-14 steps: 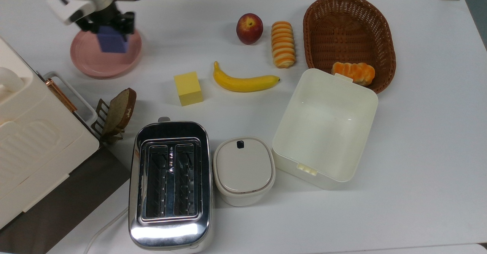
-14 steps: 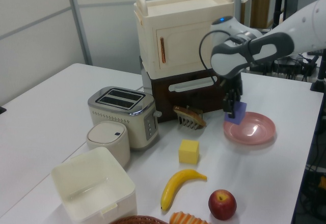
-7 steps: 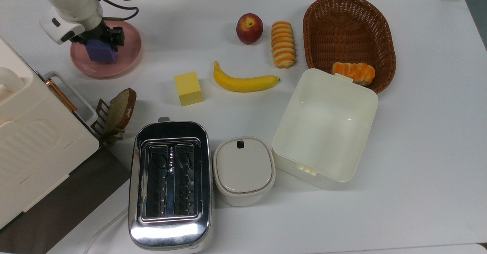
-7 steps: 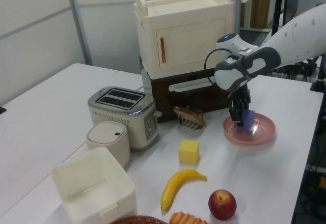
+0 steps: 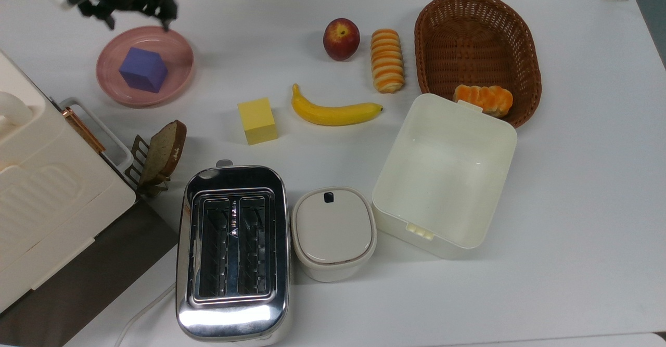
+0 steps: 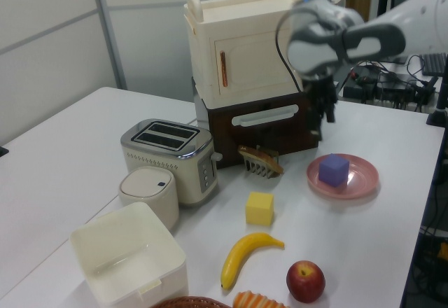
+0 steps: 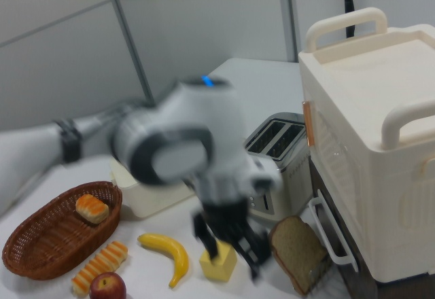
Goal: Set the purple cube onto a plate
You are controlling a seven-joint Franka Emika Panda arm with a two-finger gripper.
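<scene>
The purple cube (image 5: 143, 69) rests inside the pink plate (image 5: 179, 55), near the table's far left corner in the top view. The gripper (image 5: 136, 10) hangs above the plate's rim, fingers spread and empty. Little risk remains beyond a swinging arm clipping the cube.

Counts, placed relative to chrome two-slot toaster (image 5: 232, 251):
- Cubes, two: matte purple cube (image 5: 143, 69) on round pale pink plate (image 5: 179, 54), yellow cube (image 5: 257, 120); both beyond toaster.
- Striped orange-cream bread rolls, two: one (image 5: 387, 67) on white tabletop (image 5: 572, 206), one (image 5: 483, 99) in brown wicker basket (image 5: 476, 35).
- Banana (image 5: 334, 112), one.
- Red apple (image 5: 341, 38), one.
- Toast slice (image 5: 165, 150), one, beside toaster.
- Cream containers, two: lidded (image 5: 333, 232), open (image 5: 445, 172).
</scene>
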